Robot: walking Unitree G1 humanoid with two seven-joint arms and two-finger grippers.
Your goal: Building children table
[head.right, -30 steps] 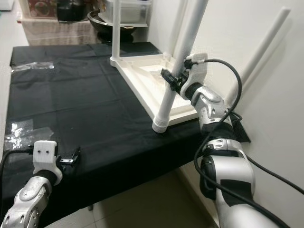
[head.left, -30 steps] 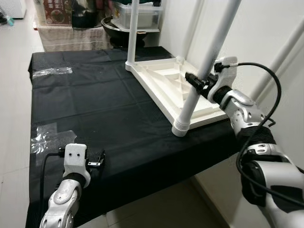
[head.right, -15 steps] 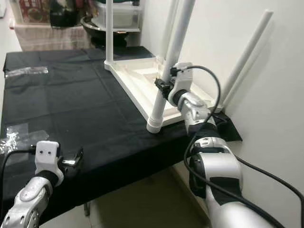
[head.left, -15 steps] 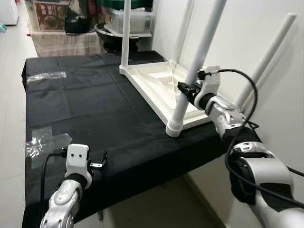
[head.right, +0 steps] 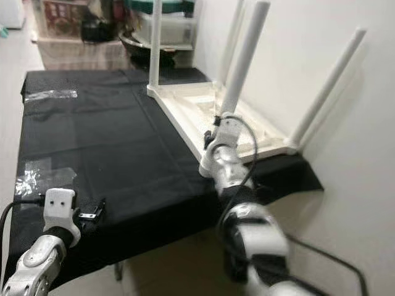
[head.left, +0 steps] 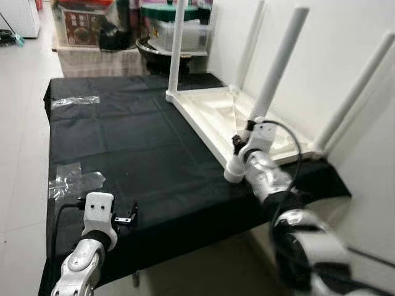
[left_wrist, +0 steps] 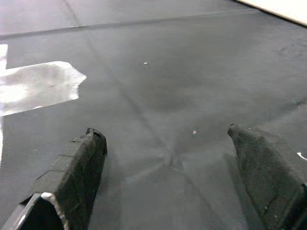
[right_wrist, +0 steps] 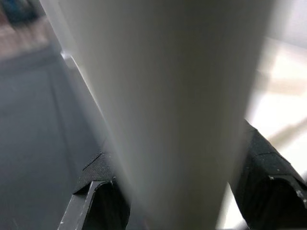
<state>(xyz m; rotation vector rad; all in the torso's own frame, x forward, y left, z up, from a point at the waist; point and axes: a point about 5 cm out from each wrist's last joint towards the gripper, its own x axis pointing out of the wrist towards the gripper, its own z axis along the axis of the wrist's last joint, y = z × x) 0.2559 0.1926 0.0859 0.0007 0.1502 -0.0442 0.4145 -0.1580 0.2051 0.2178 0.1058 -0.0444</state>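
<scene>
Right wrist view: right end effector (right_wrist: 177, 191) apparently straddles table leg (right_wrist: 163, 96).

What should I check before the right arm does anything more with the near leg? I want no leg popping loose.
1. Right claw around the near white plastic table leg: ok.
2. Grip firmness: cannot tell.
3. Leg foot seated in the upturned white tabletop corner: cannot tell, arm hides it.
4. Three other legs standing: ok.
5. Left claw open, apart over the black cloth: ok.
</scene>
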